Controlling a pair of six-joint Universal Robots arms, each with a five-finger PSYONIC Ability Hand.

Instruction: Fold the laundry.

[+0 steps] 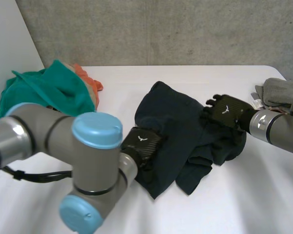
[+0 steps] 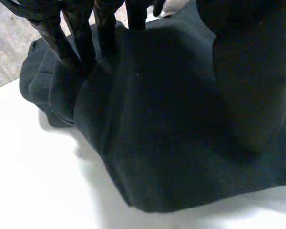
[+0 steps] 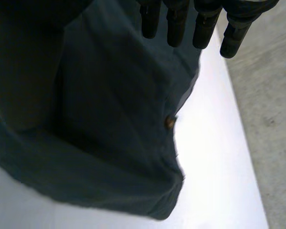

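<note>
A dark navy garment (image 1: 178,129) lies crumpled in the middle of the white table (image 1: 244,204). My left hand (image 1: 142,142) rests on its near left edge. In the left wrist view the straight fingers (image 2: 81,45) touch a fold of the dark cloth (image 2: 171,143), with the thumb apart beside them. My right hand (image 1: 228,111) is over the garment's right side. In the right wrist view its fingers (image 3: 176,24) are straight above the cloth (image 3: 109,119), close to an edge with a small brown button (image 3: 170,122).
A pile of teal cloth (image 1: 44,90) with an orange piece (image 1: 90,83) lies at the back left. A grey cloth (image 1: 278,90) lies at the back right. Bare table runs along the front and behind the garment.
</note>
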